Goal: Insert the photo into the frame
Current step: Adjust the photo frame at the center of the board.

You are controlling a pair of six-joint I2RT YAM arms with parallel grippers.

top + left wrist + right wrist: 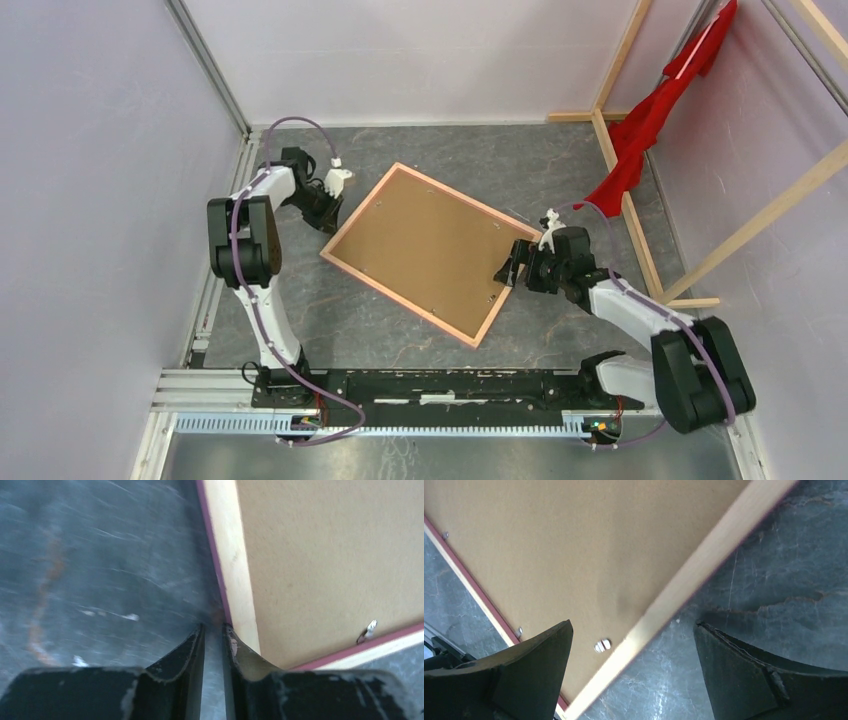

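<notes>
The frame [398,300] lies face down at the table's middle, turned diagonally, with its tan wood back up and a pink edge showing. The photo's brown hardboard back [425,250] fills it; the seascape side is hidden. My left gripper [325,215] is at the frame's left corner, jaws nearly together with nothing between them. In the left wrist view its tips [214,626] sit against the frame's outer edge [232,555]. My right gripper [510,268] is open over the frame's right edge. In the right wrist view [634,625] it straddles the tan rail [694,575] beside the hardboard [574,545].
Small metal tabs [602,645] [370,627] stick out over the hardboard at the frame's inner edge. Bare wooden beams [620,180] and a red cloth [650,120] stand at the back right. Grey walls close in left and back. The arms' base rail [450,385] runs along the near edge.
</notes>
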